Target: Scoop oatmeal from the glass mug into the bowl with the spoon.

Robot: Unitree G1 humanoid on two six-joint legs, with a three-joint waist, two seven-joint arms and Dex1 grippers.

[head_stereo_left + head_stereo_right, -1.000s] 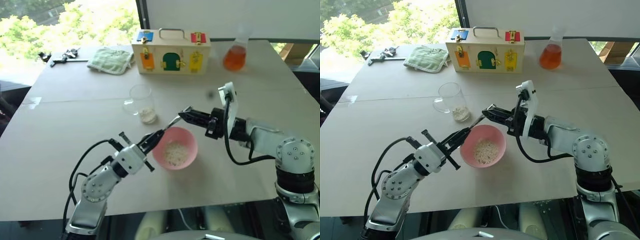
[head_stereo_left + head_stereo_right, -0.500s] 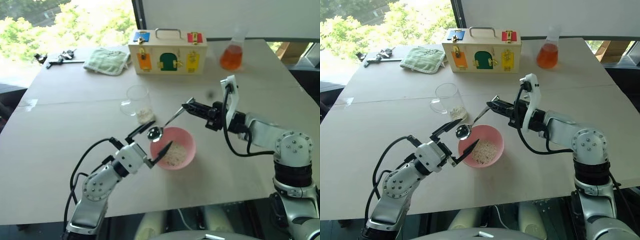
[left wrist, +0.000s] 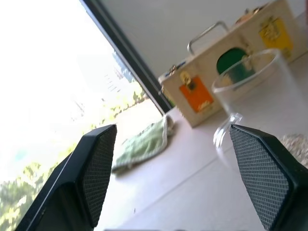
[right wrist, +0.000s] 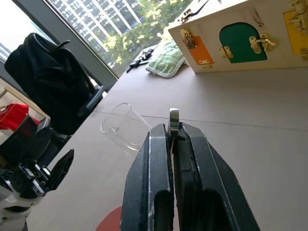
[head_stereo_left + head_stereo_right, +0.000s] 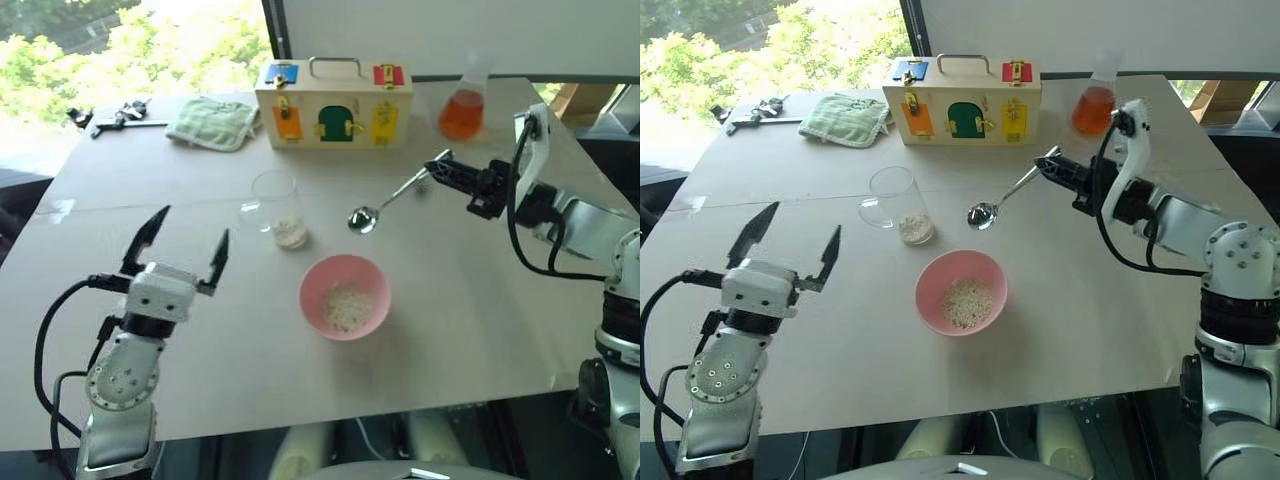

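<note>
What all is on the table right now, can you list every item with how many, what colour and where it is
glass mug: one, clear, left of centre, upright, beyond the bowl
oatmeal: off-white flakes, a little in the mug's bottom, a heap in the bowl
bowl: one, pink, centre near edge
spoon: one, silver, held above the table right of the mug, its bowl looks empty
wooden latch box: one, pale with coloured doors, far centre
flask: one, clear with orange liquid, far right
cloth: one, green, far left
small dark tool: far left corner, kind unclear
black bag: beyond the table's left side
left gripper: open, holding nothing
right gripper: shut on the spoon's handle
</note>
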